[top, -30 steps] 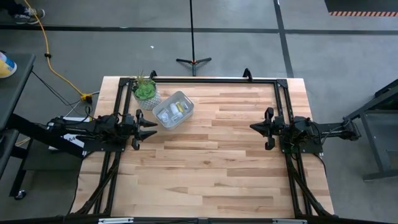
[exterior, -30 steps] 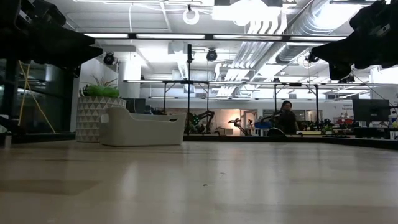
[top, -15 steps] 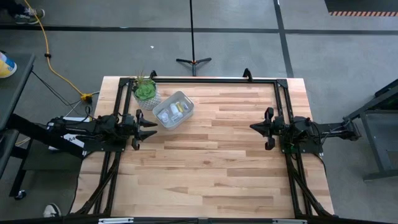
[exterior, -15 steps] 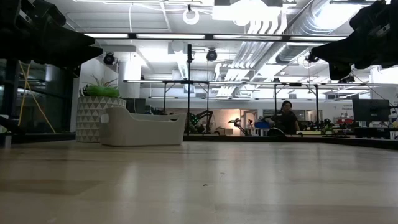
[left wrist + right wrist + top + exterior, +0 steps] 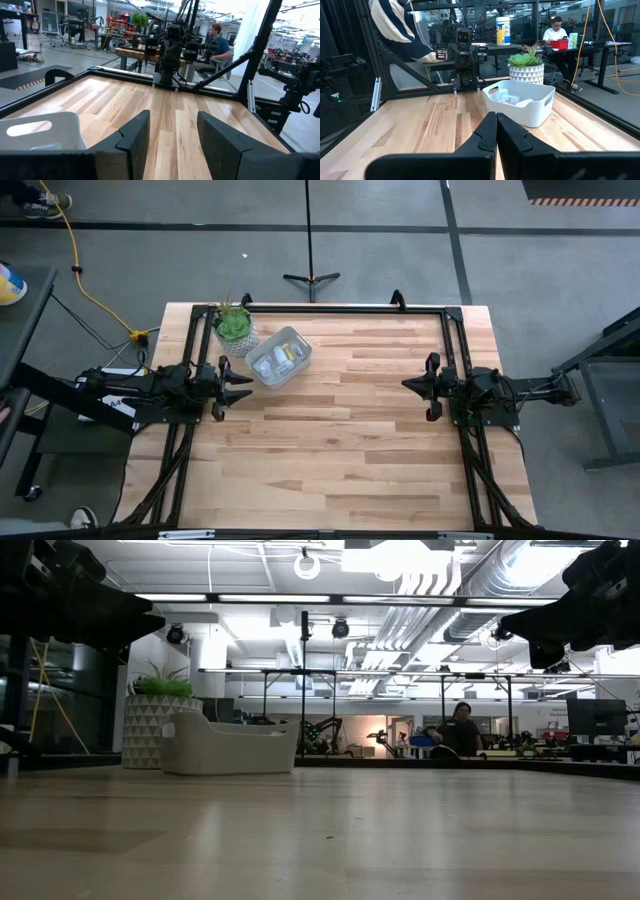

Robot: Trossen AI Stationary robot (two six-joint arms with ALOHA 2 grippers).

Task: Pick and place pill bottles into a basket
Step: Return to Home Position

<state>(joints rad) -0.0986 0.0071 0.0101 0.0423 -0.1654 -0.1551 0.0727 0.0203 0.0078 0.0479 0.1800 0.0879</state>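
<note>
The wooden table (image 5: 340, 430) filled most of the high view, edged by a black frame (image 5: 345, 308) along its far side and down both ends. The left arm lay low along the left end, and the left gripper (image 5: 245, 384) hung with its fingers (image 5: 134, 136) half open and nothing between them, just beside the basket (image 5: 534, 112). The right arm lay along the opposite end, well apart from the basket, and the right gripper (image 5: 406, 384) pointed inward with its two fingers pressed together and nothing in them. On the floor beyond the far edge stood a black tripod stand (image 5: 311, 278), with a yellow cable (image 5: 85, 280) trailing to the left. In the room behind, a person (image 5: 216, 46) sat at a bench and another person (image 5: 555, 33) sat at a desk. The basket sat turned at an angle near the table's far-left corner. The potted plant (image 5: 234, 326) stood just beside it, towards that corner, crowding the basket on that side. The pill bottles (image 5: 279, 358) lay together inside the basket, below its rim.
</note>
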